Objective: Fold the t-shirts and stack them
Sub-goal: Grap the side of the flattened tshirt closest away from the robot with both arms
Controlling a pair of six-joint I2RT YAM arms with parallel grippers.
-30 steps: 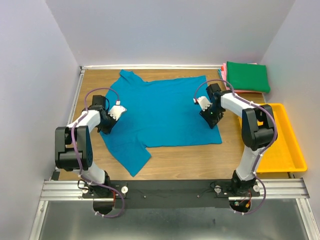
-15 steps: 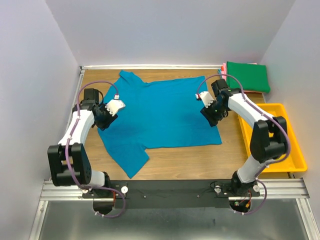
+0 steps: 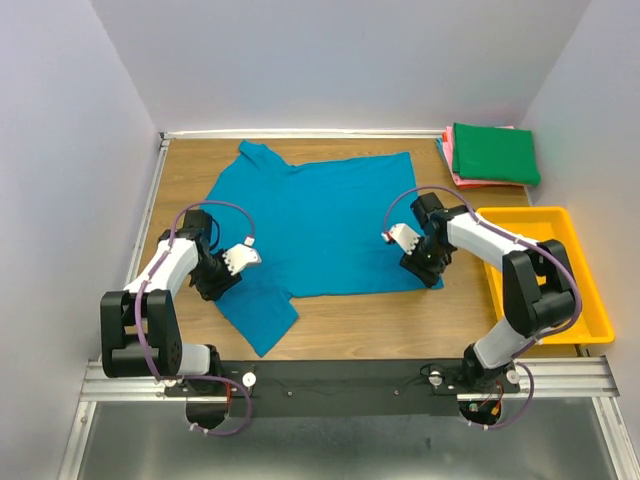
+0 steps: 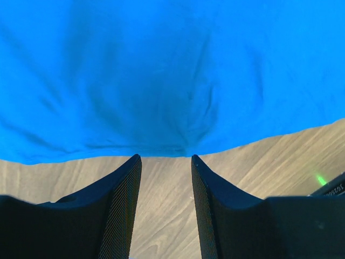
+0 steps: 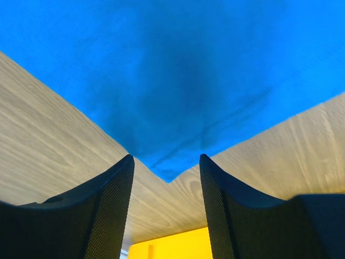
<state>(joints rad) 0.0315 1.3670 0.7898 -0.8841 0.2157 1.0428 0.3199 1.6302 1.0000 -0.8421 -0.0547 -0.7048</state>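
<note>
First fold apparently starting: left hand [image 4: 166, 157] and right hand [image 5: 166, 157], both apart and empty, should pinch the near hem of the teal-blue cloth t-shirt [image 3: 320, 220].

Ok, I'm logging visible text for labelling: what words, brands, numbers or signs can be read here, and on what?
Nothing can be read.
The blue t-shirt, the green t-shirt and the yellow tray: plain, no print visible.
The black part in the lower right corner of the left wrist view: a strip of pale lettering, too blurred to read.
</note>
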